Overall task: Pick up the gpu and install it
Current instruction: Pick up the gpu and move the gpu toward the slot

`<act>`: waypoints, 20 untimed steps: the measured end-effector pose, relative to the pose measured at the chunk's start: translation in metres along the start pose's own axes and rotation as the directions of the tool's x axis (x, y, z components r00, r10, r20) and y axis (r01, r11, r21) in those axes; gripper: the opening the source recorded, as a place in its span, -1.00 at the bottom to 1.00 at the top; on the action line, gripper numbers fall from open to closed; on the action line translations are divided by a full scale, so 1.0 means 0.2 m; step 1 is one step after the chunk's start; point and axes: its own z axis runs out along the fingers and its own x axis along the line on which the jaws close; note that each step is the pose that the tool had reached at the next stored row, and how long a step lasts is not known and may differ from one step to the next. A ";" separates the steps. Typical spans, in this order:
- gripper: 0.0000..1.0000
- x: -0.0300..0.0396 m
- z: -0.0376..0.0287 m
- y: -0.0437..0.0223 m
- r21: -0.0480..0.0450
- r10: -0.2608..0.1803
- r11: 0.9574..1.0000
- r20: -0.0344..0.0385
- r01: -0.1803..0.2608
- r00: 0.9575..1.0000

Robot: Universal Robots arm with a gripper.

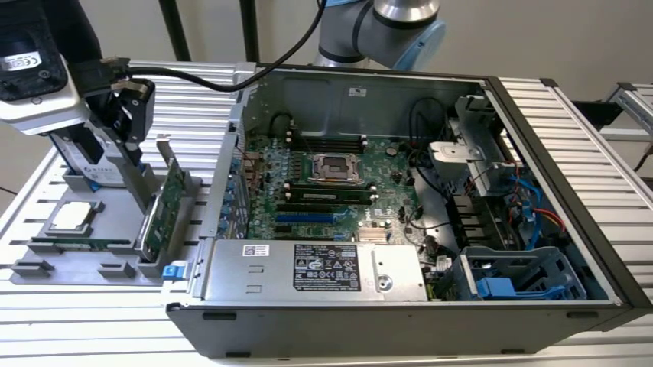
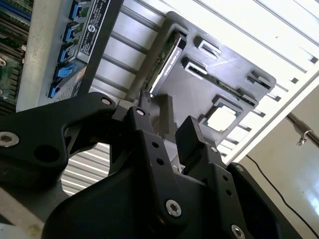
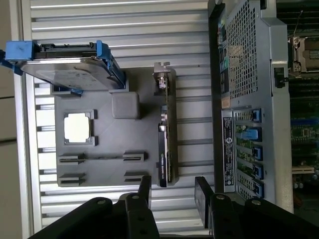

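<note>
The gripper (image 3: 173,181) hangs with its two black fingers (image 3: 203,199) spread apart and nothing between them. Just past the fingertips, in line with the gap and not touching either finger, the gpu (image 3: 164,144) stands on its long edge in a slot of the grey tray (image 3: 107,144). Its black cooler and green board are seen edge-on, and its silver bracket is at the end farthest from the fingers. Beyond one finger, beside the card, the tray carries a square silver chip (image 3: 78,128). Farther off still, a silver hard drive (image 3: 70,64) with blue rails stands at the tray's far end. Beyond the other finger, on the opposite side of the card, is the open computer case (image 3: 244,74). In the exterior view its green main board (image 1: 326,176) lies exposed inside.
</note>
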 end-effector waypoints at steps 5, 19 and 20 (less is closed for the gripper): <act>1.00 0.000 0.004 0.000 0.000 0.000 1.000 0.000 0.000 1.000; 1.00 0.000 0.020 -0.001 0.000 0.000 1.000 0.000 0.000 1.000; 1.00 0.000 0.022 -0.001 0.000 0.000 1.000 0.000 0.000 1.000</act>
